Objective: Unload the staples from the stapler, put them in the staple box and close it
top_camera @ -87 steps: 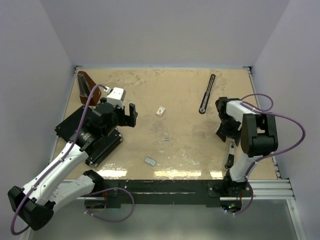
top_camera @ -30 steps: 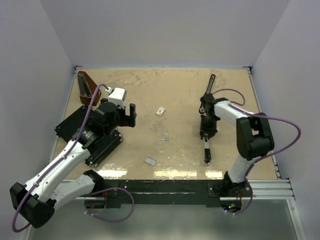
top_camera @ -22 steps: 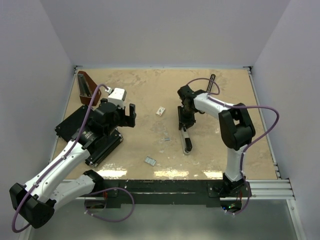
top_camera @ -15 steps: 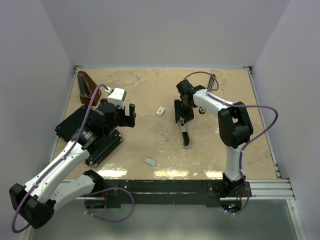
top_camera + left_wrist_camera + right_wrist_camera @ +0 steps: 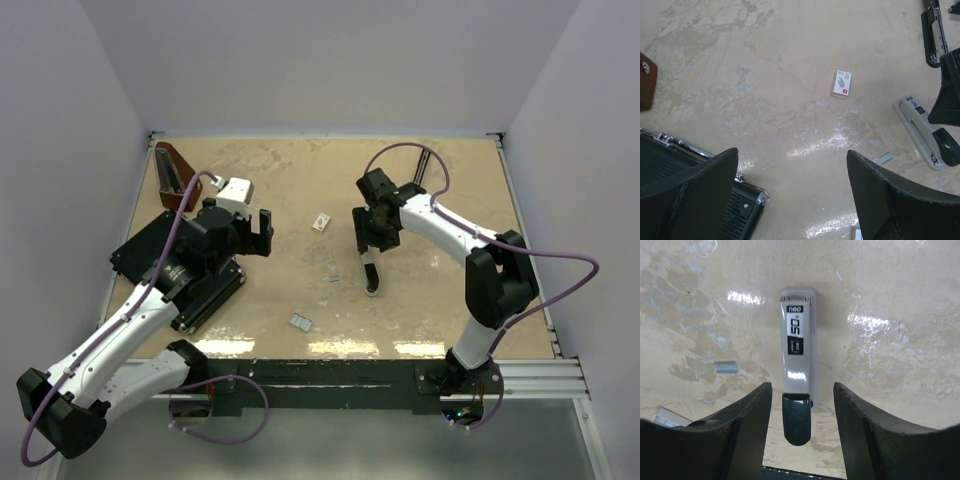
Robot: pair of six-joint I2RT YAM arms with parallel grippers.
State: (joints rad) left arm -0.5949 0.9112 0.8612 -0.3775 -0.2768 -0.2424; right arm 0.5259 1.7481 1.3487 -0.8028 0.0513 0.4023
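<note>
**Tabletop and enclosure, top and wrist views.** The table (image 5: 300, 180) is a tan, mottled sheet with paler worn blotches and glossy glare streaks near its front edge; plain white walls (image 5: 330, 70) close it on three sides; an aluminium rail (image 5: 530, 375) runs along the near edge.

Right gripper (image 5: 802, 390): fingers spread apart and holding nothing, straddling the dark rounded end of the stapler (image 5: 798, 350) without touching it; how far above the surface it hangs is hard to judge.

The stapler, a slim grey bar with a printed label, lies flat just right of the table's centre, its length running toward the near edge; a second stapler bar (image 5: 932, 27), black, lies farther back, largely hidden by the right arm in the top view.

The staples (image 5: 726, 366), a tiny grey strip, lie on the bare surface near the stapler, to its left in the top view; another strip (image 5: 300, 321) lies nearer the front edge; a small white box (image 5: 842, 83) sits near mid-table.

Left gripper (image 5: 792, 155): jaws wide and empty, raised over the edge of a flat black case (image 5: 138, 248); a brown wedge (image 5: 172, 172) stands at the far left corner.
</note>
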